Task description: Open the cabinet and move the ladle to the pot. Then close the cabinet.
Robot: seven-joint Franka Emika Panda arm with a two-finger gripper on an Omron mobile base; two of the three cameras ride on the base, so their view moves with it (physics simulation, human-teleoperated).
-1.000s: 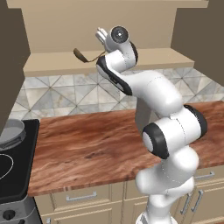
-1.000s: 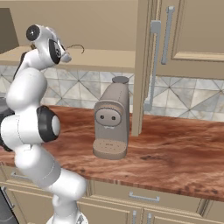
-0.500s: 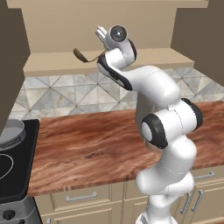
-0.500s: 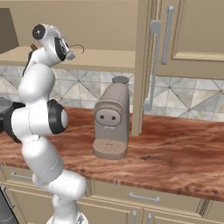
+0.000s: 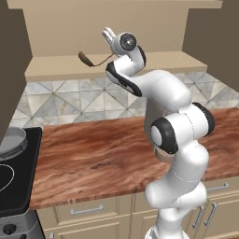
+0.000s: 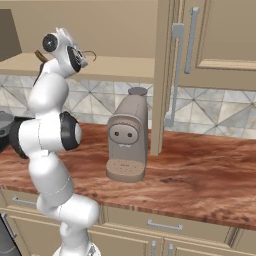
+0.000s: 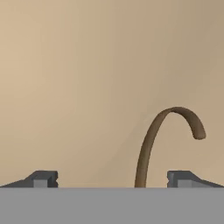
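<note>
The cabinet (image 5: 163, 60) stands open, its right door (image 6: 162, 75) swung out edge-on with its silver bar handle. On its bottom shelf lies the ladle (image 5: 86, 58), dark bowl to the left, thin handle running right. My gripper (image 5: 108, 32) hovers open just above the handle end, holding nothing. In the hand view the curved ladle handle (image 7: 151, 140) rises between my fingertips (image 7: 183, 178), nearer the right one, with the gripper (image 7: 113, 179) wide open. From the right, the gripper (image 6: 62, 33) sits above the ladle (image 6: 40, 55). The grey pot (image 5: 11, 140) rests on the stove at far left.
A tall grey coffee machine (image 6: 127, 142) stands on the wooden counter (image 5: 102, 154) beside the open door. A black stove (image 5: 14, 186) adjoins the counter's left end. A neighbouring closed cabinet (image 6: 220, 30) hangs to the right. Drawers (image 5: 86, 210) run below the counter.
The arm has drawn a little more upright and the hand has edged slightly closer to the shelf. The ladle lies where it was, and the jaws have stayed open.
</note>
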